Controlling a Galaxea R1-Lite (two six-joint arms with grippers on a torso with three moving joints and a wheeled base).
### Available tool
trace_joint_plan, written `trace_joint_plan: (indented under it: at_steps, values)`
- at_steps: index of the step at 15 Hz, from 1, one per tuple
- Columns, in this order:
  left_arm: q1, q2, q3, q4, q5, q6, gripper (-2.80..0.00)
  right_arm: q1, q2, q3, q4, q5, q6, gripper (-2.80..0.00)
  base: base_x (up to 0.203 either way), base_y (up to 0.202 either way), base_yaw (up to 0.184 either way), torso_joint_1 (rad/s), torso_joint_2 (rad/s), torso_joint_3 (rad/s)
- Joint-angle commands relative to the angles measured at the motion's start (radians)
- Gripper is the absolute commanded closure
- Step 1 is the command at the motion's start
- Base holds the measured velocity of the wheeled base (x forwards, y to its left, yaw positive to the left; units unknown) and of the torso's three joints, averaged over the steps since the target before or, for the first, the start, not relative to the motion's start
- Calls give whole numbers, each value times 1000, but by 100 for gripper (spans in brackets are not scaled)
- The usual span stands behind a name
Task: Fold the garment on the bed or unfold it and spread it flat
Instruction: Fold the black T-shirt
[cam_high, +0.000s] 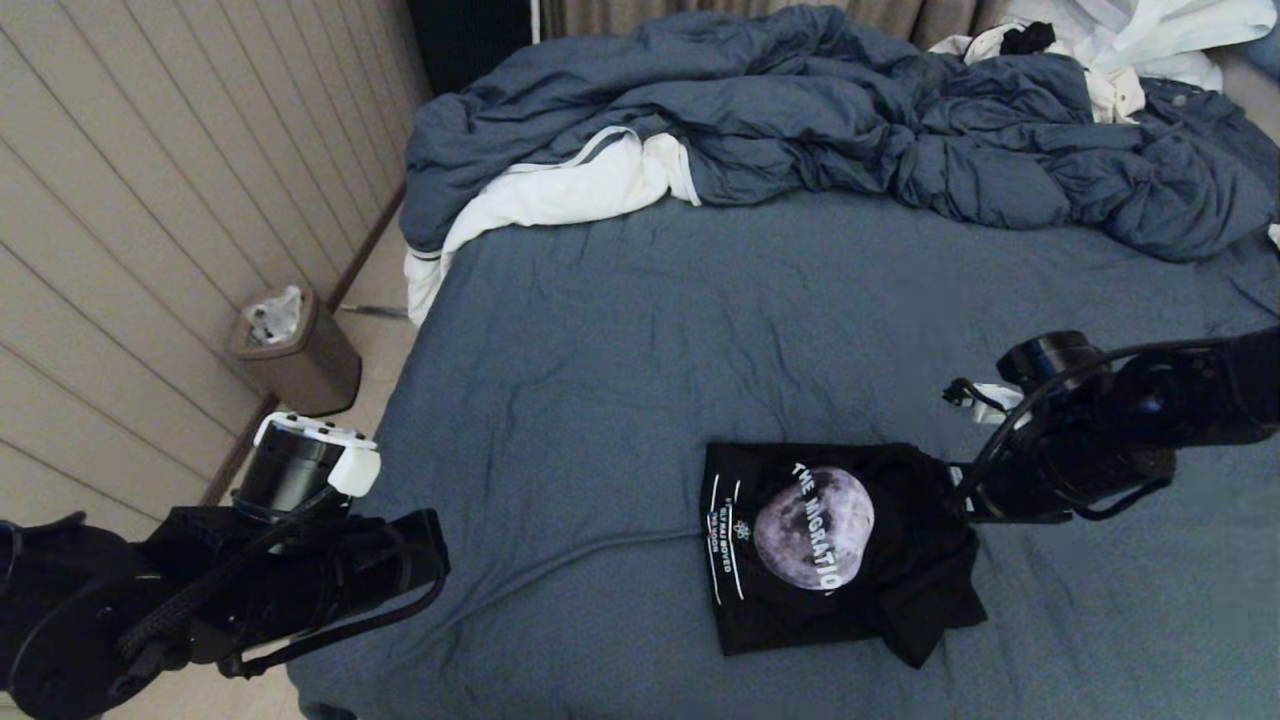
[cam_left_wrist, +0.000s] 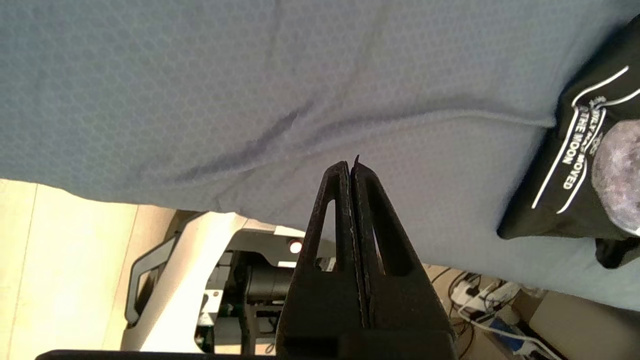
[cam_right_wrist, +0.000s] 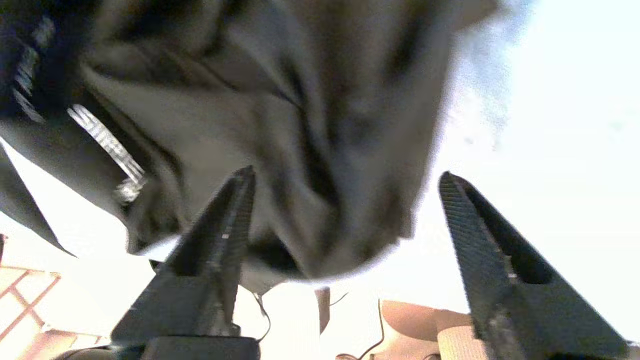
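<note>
Right now the right gripper (cam_right_wrist: 345, 175) is hanging with fingers spread, empty, just beside the folded shirt's (cam_high: 830, 545) right edge, far closer than the closed left gripper (cam_left_wrist: 352, 167).

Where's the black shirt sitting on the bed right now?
In the head view the black shirt lies folded, moon print up, on the near right part of the bed, directly beside the right claw, which is open.

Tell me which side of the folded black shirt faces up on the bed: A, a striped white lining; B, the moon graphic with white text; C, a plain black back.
B: in the head view the garment lies folded on the bed with its grey moon and white text showing on top.
</note>
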Motion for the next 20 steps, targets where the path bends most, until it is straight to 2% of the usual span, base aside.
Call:
trace_joint_plan:
  at_steps: [1,4,6,10,14,15,20]
  values:
    - [1,11,0,-2,1,-4,0,-63,-74,54,0,12,-29,-280,0,0,0,0,0,0]
    - [0,12,0,-2,1,-4,0,-155,-169,131,0,106,-92,-280,0,0,0,0,0,0]
    - [-2,2,1,-2,2,-3,0,-185,-234,201,2,151,-120,-280,0,0,0,0,0,0]
    - [-2,4,5,-2,2,-1,0,-155,-271,352,-9,162,-160,-280,0,0,0,0,0,0]
    - [-4,13,5,-2,1,-3,0,-136,-162,446,-209,160,-162,-280,0,0,0,0,0,0]
    - [-4,15,5,-2,1,-3,0,-126,-144,463,-248,160,-159,-280,0,0,0,0,0,0]
    - [-4,44,2,-2,-2,-4,0,-92,-95,451,-257,161,-145,-280,0,0,0,0,0,0]
